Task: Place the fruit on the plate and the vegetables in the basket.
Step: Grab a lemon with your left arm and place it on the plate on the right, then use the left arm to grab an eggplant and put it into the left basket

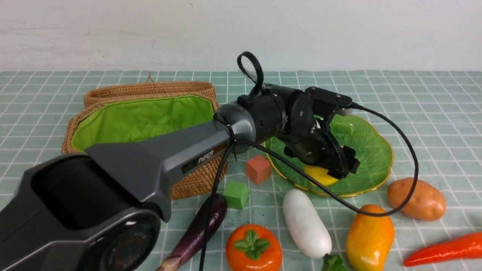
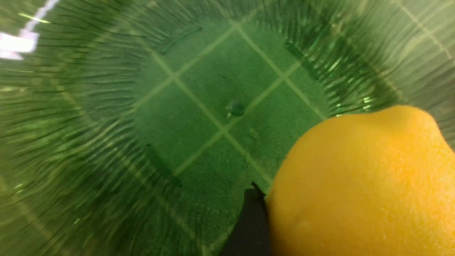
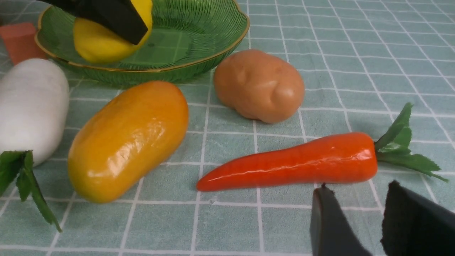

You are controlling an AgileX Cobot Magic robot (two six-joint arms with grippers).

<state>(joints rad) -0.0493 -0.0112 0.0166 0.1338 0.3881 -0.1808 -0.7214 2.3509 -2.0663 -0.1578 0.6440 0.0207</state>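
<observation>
Lemon (image 1: 322,176) sits low over the green glass plate (image 1: 371,162) in your front view, with your left claw (image 1: 320,160) around it; you can't tell whether it's clamped or loose. The basket (image 1: 199,180) stands beside the plate.

Your left wrist view shows one black fingertip (image 2: 254,202) against the lemon.

In your right wrist view, your right claw's (image 3: 357,199) fingertips are apart, near the red chili (image 3: 291,163); the mango (image 3: 128,142) lies on the worktop (image 3: 231,224).

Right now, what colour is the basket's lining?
Bright green lining; it shows best in the front view.
</observation>
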